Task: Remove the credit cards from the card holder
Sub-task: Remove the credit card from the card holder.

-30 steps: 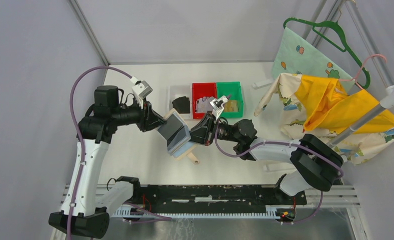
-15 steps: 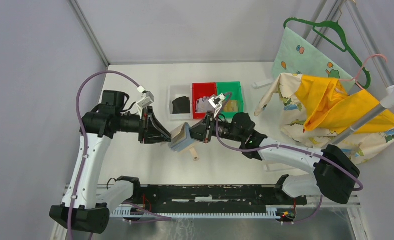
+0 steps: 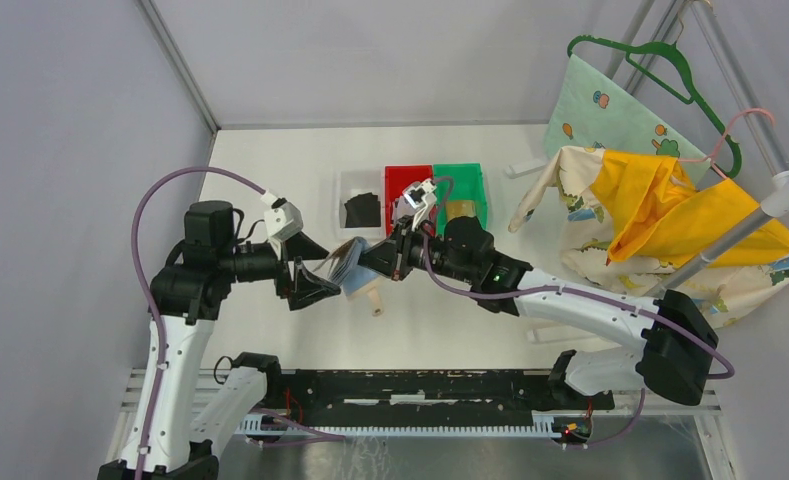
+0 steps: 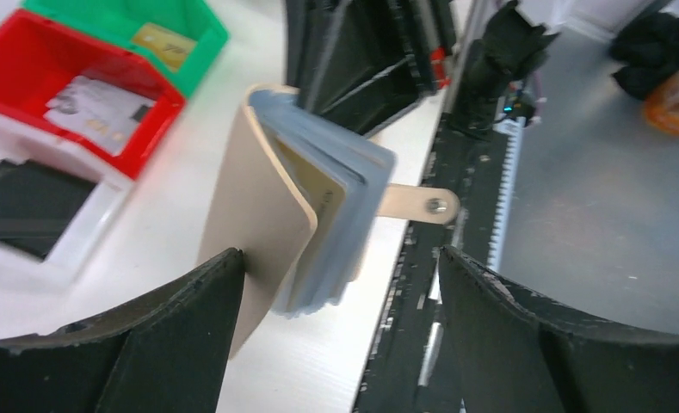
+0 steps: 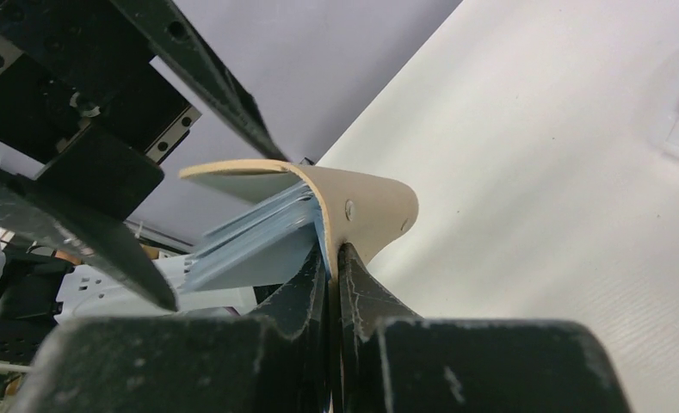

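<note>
The right pincer [image 5: 331,258] is clamped on the folded edge of the card holder [image 5: 353,202]. The left pincer [image 4: 337,258] gapes wide around it, one finger against the beige cover. A shove there could twist the holder from that thin pinch, or catch only the slick sleeves [image 4: 340,215].

Table [image 3: 450,330] w/ white bin [image 3: 342,195], red bin [image 3: 408,170], green bin [image 3: 479,195].

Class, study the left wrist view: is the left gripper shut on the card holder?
No, the left gripper has its fingers wide apart, and the card holder only sits in the gap between them.
</note>
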`<state>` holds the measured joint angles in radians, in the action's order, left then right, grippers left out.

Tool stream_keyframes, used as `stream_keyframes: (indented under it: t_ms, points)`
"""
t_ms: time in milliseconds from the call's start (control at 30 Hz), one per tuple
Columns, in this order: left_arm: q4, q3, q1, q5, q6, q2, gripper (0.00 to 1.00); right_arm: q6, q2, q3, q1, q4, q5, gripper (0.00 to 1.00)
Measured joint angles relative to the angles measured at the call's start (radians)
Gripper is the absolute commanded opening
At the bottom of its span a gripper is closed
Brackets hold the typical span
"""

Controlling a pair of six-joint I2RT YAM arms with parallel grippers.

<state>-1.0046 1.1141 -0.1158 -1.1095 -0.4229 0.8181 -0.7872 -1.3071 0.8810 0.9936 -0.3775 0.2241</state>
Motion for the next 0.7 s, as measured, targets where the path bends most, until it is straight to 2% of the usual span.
stream_keyframes:
  t_ms: [167, 333, 567, 700]
  points:
    - [0.117, -0.055, 0.0, 0.127, 0.026, -0.035, 0.8, 0.0, -0.001, 0.013, 0.02, 0.024, -0.023, 0.0]
    - [0.162, -0.058, 0.0, 0.167, 0.03, -0.036, 0.73, -0.001, -0.001, 0.013, 0.026, 0.017, -0.023, 0.0]
    - [0.173, -0.058, 0.0, 0.154, 0.042, -0.041, 0.84, -0.001, -0.001, 0.013, 0.026, 0.013, -0.025, 0.0]
    - [0.136, -0.058, 0.0, 0.1, 0.022, -0.049, 0.86, -0.001, -0.001, 0.013, 0.026, 0.013, -0.025, 0.0]
